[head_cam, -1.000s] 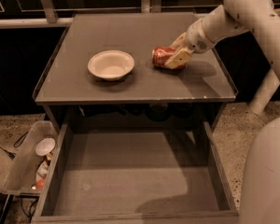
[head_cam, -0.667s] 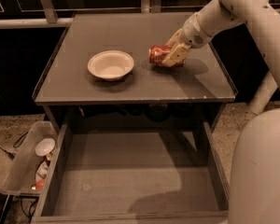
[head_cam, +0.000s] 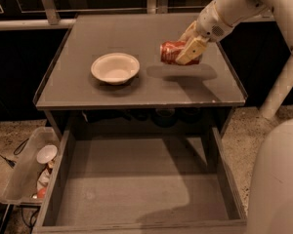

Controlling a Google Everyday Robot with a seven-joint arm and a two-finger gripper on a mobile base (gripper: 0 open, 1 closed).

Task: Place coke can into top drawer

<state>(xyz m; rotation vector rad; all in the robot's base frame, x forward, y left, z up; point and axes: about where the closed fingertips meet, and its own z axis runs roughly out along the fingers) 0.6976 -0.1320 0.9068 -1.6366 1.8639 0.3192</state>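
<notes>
I have the gripper [head_cam: 188, 52] over the far right part of the grey cabinet top [head_cam: 136, 33], its two fingers clamped on the small red-orange metal coke can [head_cam: 169, 51]. The can lies sideways in the grasp, long axis running left to right, its left end sticking out of the claw. A separate shadow on the surface below it tells me, I think, that it hangs clear of the top rather than resting on it.

What matters for the coming move: the wide, shallow grey top drawer [head_cam: 136, 189] stands pulled open on the near side, lower than the can and a little to its left. The can has to travel toward me past the near edge of the top, then down. The cream round bowl [head_cam: 115, 68] sits to the left, well apart from that path.

One finger covers the can's right end, and I cannot see the other behind it. The drawer's front is cut off at the bottom, and the robot's white body [head_cam: 278, 179] hides its near right corner. I can make out a round white item and some red-orange and white items in the clear plastic bin [head_cam: 20, 179] on the left.
</notes>
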